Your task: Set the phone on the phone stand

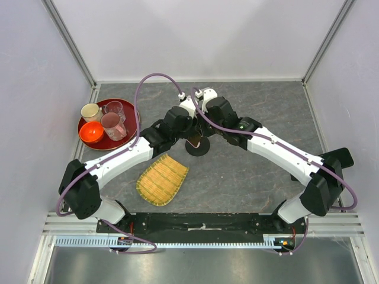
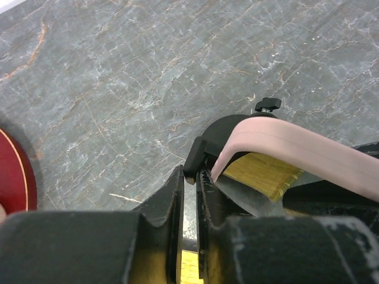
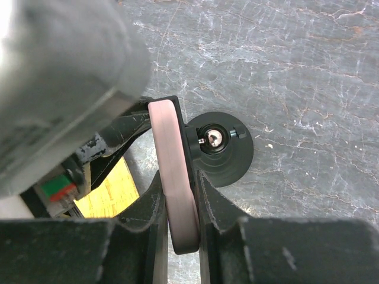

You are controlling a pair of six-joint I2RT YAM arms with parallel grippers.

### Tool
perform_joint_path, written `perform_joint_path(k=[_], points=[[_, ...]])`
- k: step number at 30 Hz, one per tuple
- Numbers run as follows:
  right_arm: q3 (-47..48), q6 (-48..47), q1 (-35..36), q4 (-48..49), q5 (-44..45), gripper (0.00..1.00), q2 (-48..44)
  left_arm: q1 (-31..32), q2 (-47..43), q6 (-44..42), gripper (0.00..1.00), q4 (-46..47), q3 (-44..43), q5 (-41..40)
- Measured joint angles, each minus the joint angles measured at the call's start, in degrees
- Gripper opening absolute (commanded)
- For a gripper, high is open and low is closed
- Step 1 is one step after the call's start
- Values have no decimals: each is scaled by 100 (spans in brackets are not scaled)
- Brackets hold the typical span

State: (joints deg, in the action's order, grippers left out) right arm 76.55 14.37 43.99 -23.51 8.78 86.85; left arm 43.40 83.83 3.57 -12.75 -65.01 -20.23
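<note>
Phone (image 3: 172, 165) first: I see it held on edge over the phone stand (image 3: 228, 157), a little left of centre in the right wrist view. Its pink rim is pressed against the clamp head above the round base, and I cannot tell whether it is properly seated. The right gripper (image 3: 179, 192) has its fingers clamped on the flat faces of the phone. The left gripper (image 2: 190, 183) has its fingers pinched almost together, with a black tab of the clamp at their tips, which I take for a grip on the stand. My main worry is the stand tipping or skating on the stone-patterned table (image 1: 254, 177), since a sideways push from the phone on that thin post would cause it. The edge pinch could also let the phone twist or slide if the clamp catches the case. If I release before the clamp has it, the phone would fall onto the base. The two wrists are crowded, so any correction risks a knock. In the top view both arms reach inward and meet mid-frame, just above the bamboo mat (image 1: 161, 179), with the right wrist looking down and the left nearly as high.
</note>
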Motion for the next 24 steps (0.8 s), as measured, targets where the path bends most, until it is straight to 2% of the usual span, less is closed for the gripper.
perform_joint_path(k=[1, 4, 6, 7, 12, 17, 20, 21, 24], points=[[26, -4, -42, -9, -59, 0, 26, -2, -4, -2, 31, -2, 0, -44], [136, 0, -83, -72, -136, 0, 107, -31, -11, -13, 38, -9, 0, -201], [195, 2, -83, -90, -136, 0, 164, -42, -11, -13, 36, -11, -2, -337], [225, 4, -83, -105, -122, 0, 186, -42, -11, -13, 31, -11, -2, -382], [271, 31, -83, -107, -107, 0, 223, 13, -11, -11, 32, 2, -7, -579], [420, 68, -83, -87, -125, 0, 337, 42, -83, -122, 43, 50, -2, -1021], [455, 138, -83, 15, -142, 0, 363, 39, -177, -262, 45, 96, 15, -1241], [457, 142, -83, 44, -7, 0, 389, 42, -219, -365, 45, 98, 15, -1423], [476, 146, -319, 0, 398, 0, 393, -160, -603, -546, 27, 116, 15, -1875]])
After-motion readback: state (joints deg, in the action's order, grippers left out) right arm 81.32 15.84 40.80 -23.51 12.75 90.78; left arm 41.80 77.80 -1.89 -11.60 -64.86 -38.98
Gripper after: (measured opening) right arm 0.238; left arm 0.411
